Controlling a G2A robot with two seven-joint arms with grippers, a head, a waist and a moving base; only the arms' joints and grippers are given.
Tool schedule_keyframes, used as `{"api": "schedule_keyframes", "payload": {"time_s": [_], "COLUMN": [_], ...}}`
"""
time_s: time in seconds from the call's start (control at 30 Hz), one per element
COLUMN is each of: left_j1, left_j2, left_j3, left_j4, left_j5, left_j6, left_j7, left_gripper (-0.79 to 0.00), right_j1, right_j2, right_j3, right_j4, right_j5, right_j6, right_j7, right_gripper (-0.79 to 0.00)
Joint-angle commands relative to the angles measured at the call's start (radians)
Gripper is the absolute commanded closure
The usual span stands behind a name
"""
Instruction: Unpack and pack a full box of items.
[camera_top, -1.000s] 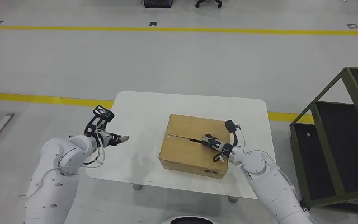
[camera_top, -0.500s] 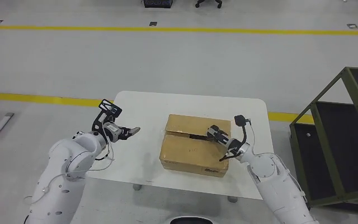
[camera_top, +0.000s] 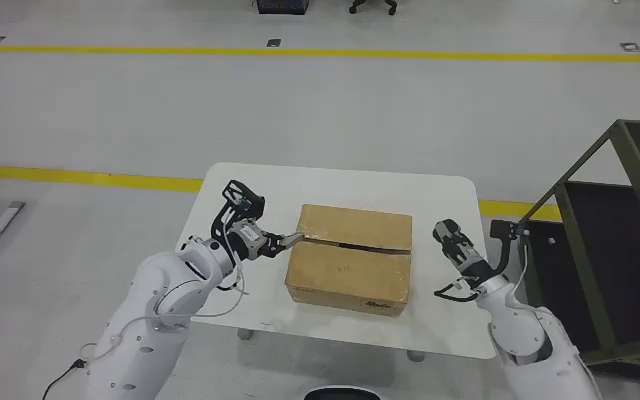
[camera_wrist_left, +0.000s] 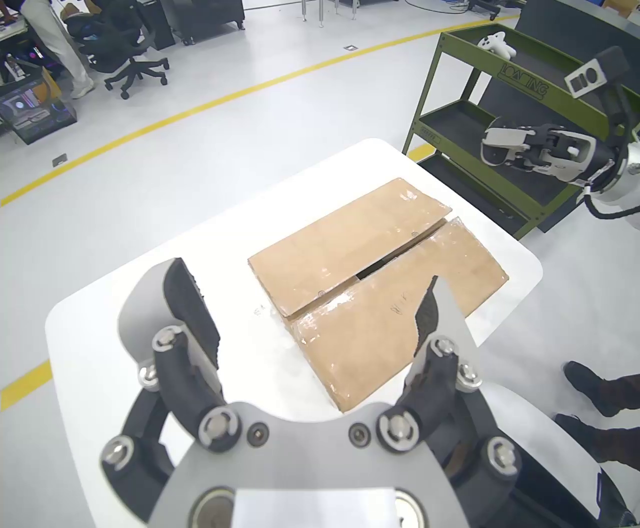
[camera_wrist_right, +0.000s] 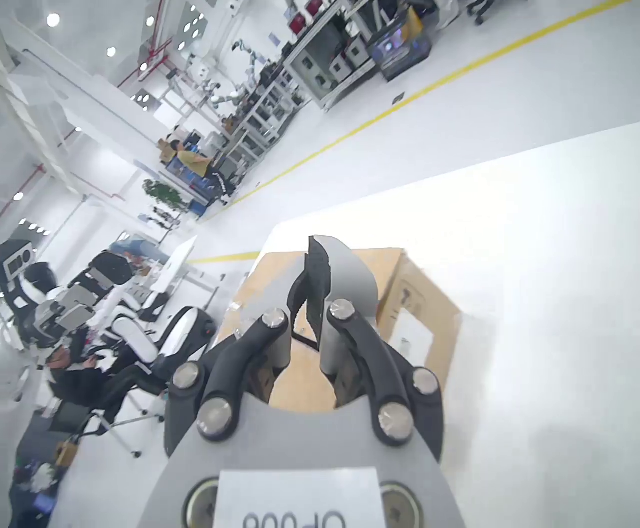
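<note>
From where I stand, the brown corrugated cardboard box (camera_top: 349, 262) sits closed on the white round-cornered table (camera_top: 262, 189), directly ahead of the left gripper (camera_wrist_left: 305, 274). That gripper's two dark-padded fingers are spread wide and hold nothing. In the top view the left gripper (camera_top: 286, 241) hovers just beside the near end of the box, level with the seam between the two top flaps. The seam (camera_wrist_left: 374, 266) is split. A narrow dark gap shows partway along it, and the flap farther from the robot (camera_wrist_left: 345, 240) sits a touch proud of the nearer one (camera_wrist_left: 400, 312). Shiny clear tape clings along both cut edges. The right gripper (camera_wrist_right: 319, 260) has its fingers pressed together on nothing. It hangs off the opposite end of the box, apart from it, with the box ahead of and below its tips. I judge the cardboard to be stiff, with flaps that should swing freely on their folds. The taped strips look slick, so a pinch there may slide. A full box is likely heavy, so it is better left standing than lifted. The sensible hold seems to be the free edge of the raised flap at the gap, with one finger slipped beneath and the other on top.
</note>
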Motion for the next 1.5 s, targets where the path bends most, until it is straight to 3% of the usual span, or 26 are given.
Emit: {"api": "schedule_keyframes", "payload": {"time_s": [0.0, 0.17, 0.33, 0.5, 0.67, 1.2, 1.47], "left_j1": [0.0, 0.0, 0.015, -0.023, -0.115, -0.112, -0.292], "left_j2": [0.0, 0.0, -0.003, -0.013, -0.038, -0.042, -0.095], "left_j3": [0.0, 0.0, 0.026, 0.124, 0.264, 0.288, 0.49], "left_j4": [0.0, 0.0, 0.023, 0.045, 0.105, 0.118, 0.29], "left_j5": [0.0, 0.0, -0.05, -0.009, 0.073, 0.115, 0.322], "left_j6": [0.0, 0.0, -0.005, -0.023, -0.037, -0.024, -0.031], "left_j7": [0.0, 0.0, -0.011, -0.011, 0.043, 0.062, 0.124], "left_gripper": [-0.785, -0.785, -0.785, -0.785, -0.785, -0.785, -0.785], "right_j1": [-0.056, -0.123, -0.121, -0.09, -0.078, -0.081, -0.082], "right_j2": [-0.001, -0.008, -0.018, -0.026, -0.031, -0.031, -0.035], "right_j3": [0.02, 0.003, -0.054, -0.097, -0.101, -0.103, -0.136], "right_j4": [-0.026, -0.043, 0.012, 0.08, 0.1, 0.094, 0.092], "right_j5": [-0.041, -0.142, -0.209, -0.238, -0.231, -0.261, -0.448], "right_j6": [0.029, 0.129, 0.172, 0.187, 0.188, 0.173, 0.189], "right_j7": [-0.074, -0.169, -0.209, -0.23, -0.238, -0.231, -0.355], "right_gripper": [0.0, 0.0, 0.0, 0.0, 0.0, 0.0, 0.0]}}
